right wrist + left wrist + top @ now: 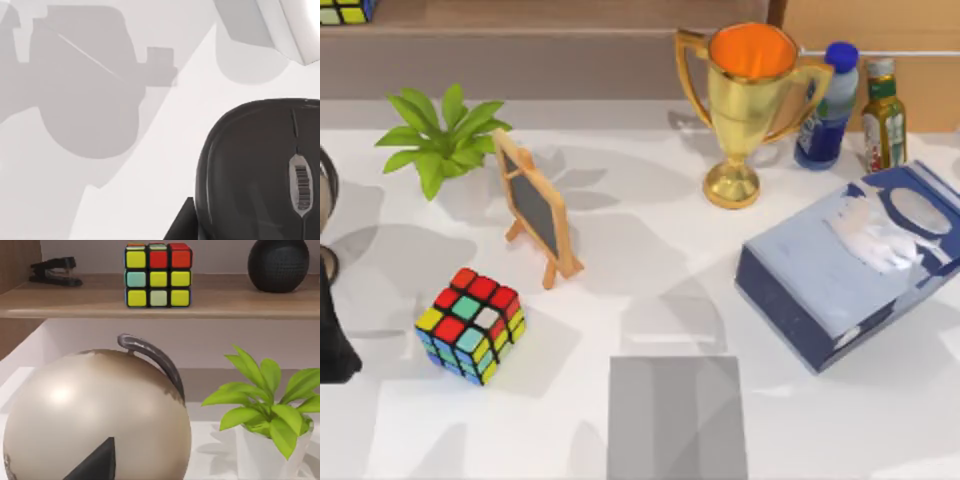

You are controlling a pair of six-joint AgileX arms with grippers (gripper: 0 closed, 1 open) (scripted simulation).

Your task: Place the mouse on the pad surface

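**Mouse off the pad**

Across the white desk [620, 300], left arm [332, 340] parked at the left edge. Near the front edge, bare and flat: the grey pad [675, 415]. Close at the right hand [185, 226] in its wrist view, ringed by white desk rather than grey: the black mouse [255, 165]. Cannot tell whether that hand is spread or pinching. Probably light, rigid and glossy, slippery over the domed back. Best held across the narrower flanks, clear of the scroll wheel [301, 182].
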